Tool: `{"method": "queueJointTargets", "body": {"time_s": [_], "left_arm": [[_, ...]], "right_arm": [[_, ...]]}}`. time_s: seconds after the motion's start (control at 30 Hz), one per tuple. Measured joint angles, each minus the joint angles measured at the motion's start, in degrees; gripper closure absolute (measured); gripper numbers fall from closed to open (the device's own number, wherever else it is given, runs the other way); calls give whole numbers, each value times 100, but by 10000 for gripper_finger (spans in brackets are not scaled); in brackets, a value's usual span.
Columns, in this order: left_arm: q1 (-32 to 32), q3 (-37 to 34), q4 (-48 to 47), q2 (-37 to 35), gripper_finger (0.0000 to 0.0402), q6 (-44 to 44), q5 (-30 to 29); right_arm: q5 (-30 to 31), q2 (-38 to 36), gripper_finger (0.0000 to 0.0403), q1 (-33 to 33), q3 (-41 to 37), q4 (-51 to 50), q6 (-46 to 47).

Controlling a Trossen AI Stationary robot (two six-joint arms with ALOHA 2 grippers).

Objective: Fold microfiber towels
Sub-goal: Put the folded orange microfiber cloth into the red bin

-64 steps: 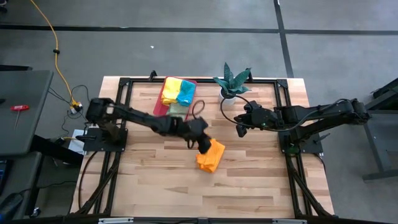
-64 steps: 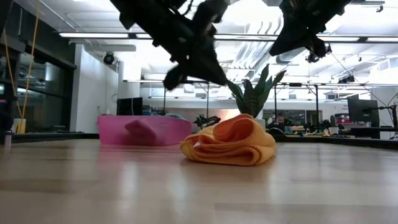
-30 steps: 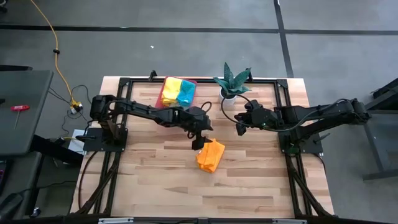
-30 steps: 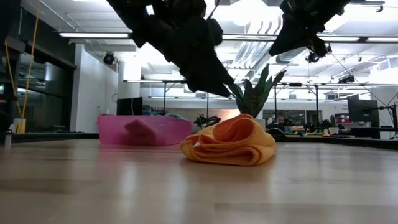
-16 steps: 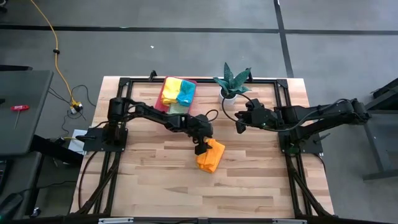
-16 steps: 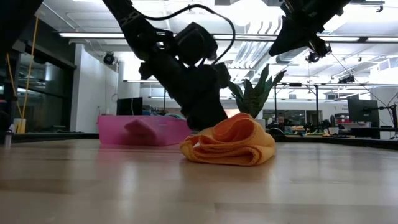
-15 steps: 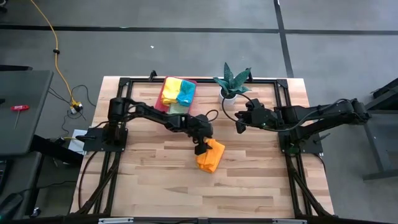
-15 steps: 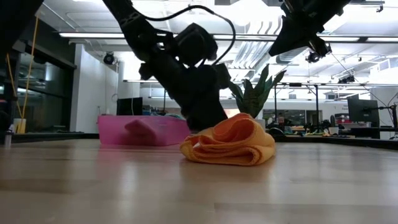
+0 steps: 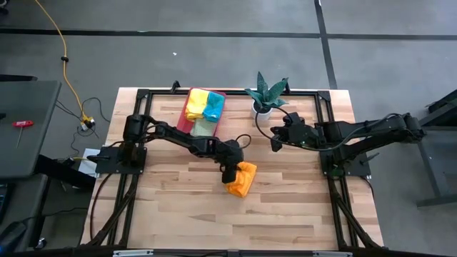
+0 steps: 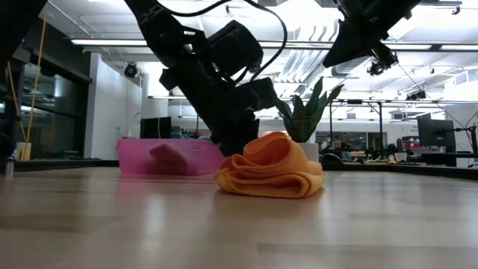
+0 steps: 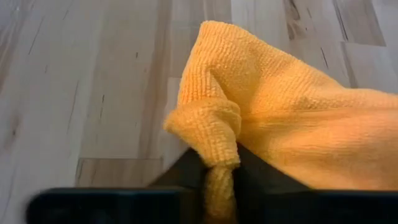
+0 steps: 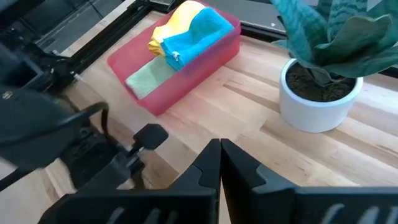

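An orange microfiber towel (image 9: pixel 241 180) lies crumpled near the middle of the table; it also shows in the low view (image 10: pixel 275 173) and the left wrist view (image 11: pixel 298 118). My left gripper (image 9: pixel 230 173) is down at the towel's left side, shut on it. My right gripper (image 9: pixel 275 146) hangs shut and empty above the table's far right part, near the plant. Yellow (image 12: pixel 177 22), teal (image 12: pixel 202 31) and light green (image 12: pixel 144 78) towels lie in the pink tray (image 9: pixel 184 118). My left gripper pinches a bunched fold at the orange towel's left edge (image 11: pixel 215 158) between its two fingers, several layers thick. The fingers slant down at it from the table's left. The pinched fold is raised a little, and the rest of the towel lies slack on the table.
The pink tray stands at the table's far edge, left of centre. A potted plant (image 9: pixel 265 94) in a white pot (image 12: pixel 320 93) stands right of it, close to my right gripper. Bare wood lies toward the near edge.
My left gripper has come down from above the table to the orange towel's left side and taken hold of it. The towel's left part has been pushed up and bunched, and the heap stands narrower and a little taller than before.
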Motion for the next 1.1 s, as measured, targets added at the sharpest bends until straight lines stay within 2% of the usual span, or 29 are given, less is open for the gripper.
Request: {"method": "queueJointTargets", "body": {"time_s": [0.07, 0.27, 0.43, 0.67, 0.83, 0.97, 1.1], "left_arm": [[-38, -1, -7, -25, 382, -107, 3], [16, -28, -325, -627, 394, -106, -71], [238, -24, -1093, -1718, 397, 278, -311], [594, -20, -2314, -3492, 399, 1049, -281], [1181, -20, -3376, -4582, 400, 1471, -295], [1886, -20, -4066, -5154, 400, 1800, -236], [2674, -20, -4489, -5457, 401, 2108, 270]], "right_arm": [[22, 0, 402, 0, 0, 0, 0], [37, -2, 402, -7, 0, -4, 0], [32, 0, 402, -7, -2, -35, 15], [10, 0, 402, -7, -2, -18, 22], [9, 0, 402, -7, -2, -18, 44], [9, 0, 402, -7, -2, -13, 45], [9, 0, 402, -7, -2, -11, 46]]}}
